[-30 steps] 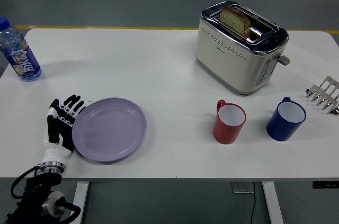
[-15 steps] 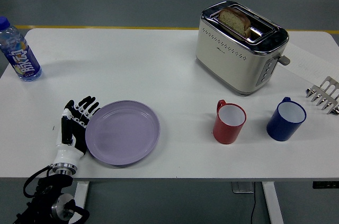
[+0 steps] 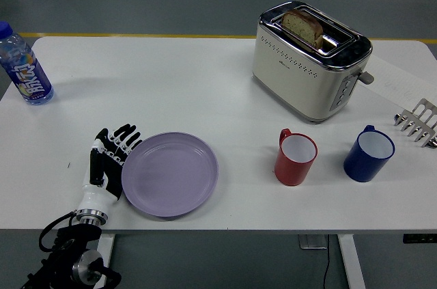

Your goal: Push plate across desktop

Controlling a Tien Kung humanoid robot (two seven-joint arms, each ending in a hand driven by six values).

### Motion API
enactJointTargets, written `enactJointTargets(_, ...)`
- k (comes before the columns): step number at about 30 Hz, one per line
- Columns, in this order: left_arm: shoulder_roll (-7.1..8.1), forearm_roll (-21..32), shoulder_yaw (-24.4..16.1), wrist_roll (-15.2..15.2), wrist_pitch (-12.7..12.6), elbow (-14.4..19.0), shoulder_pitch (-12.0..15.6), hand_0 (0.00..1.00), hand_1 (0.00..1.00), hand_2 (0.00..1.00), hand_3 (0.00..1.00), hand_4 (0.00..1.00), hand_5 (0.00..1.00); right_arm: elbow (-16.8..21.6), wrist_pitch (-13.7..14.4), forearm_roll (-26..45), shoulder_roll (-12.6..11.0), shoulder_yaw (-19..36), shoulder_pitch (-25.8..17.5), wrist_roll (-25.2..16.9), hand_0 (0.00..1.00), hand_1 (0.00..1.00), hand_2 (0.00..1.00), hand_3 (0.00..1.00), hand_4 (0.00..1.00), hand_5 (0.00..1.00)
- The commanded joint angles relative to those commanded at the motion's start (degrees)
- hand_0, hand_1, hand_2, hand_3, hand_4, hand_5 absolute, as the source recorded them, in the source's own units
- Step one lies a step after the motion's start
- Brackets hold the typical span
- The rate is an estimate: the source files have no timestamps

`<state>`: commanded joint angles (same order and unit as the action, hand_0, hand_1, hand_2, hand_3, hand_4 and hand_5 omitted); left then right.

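1. At the lower left of the frame, the left hand (image 3: 109,162) presses flat, fingers (image 3: 125,136) extended and gripping nothing, against the left rim of the plate (image 3: 170,173).
2. Over the last second, hand and plate have slid rightward together across the surface (image 3: 171,77).
3. The red mug (image 3: 295,158) lies ahead, apart from the plate; the push looks to be working.

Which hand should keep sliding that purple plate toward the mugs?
The left hand: its open fingers lie against the purple plate's left rim, opposite the red mug. No right hand is visible.
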<state>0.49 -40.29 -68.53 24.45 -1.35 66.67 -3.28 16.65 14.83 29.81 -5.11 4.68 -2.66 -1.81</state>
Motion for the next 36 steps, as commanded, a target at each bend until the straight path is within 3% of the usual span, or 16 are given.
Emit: enactJointTargets(36,-0.32,1.0,7.0,-0.4,0.4,0.5,-1.9,0.770,0.795,0.777,0.642,0.488,0.998,0.0,0.0,0.1,-0.2,-0.1,0.2,-0.2,0.567,0.550,0.671,0.594,0.330,0.410)
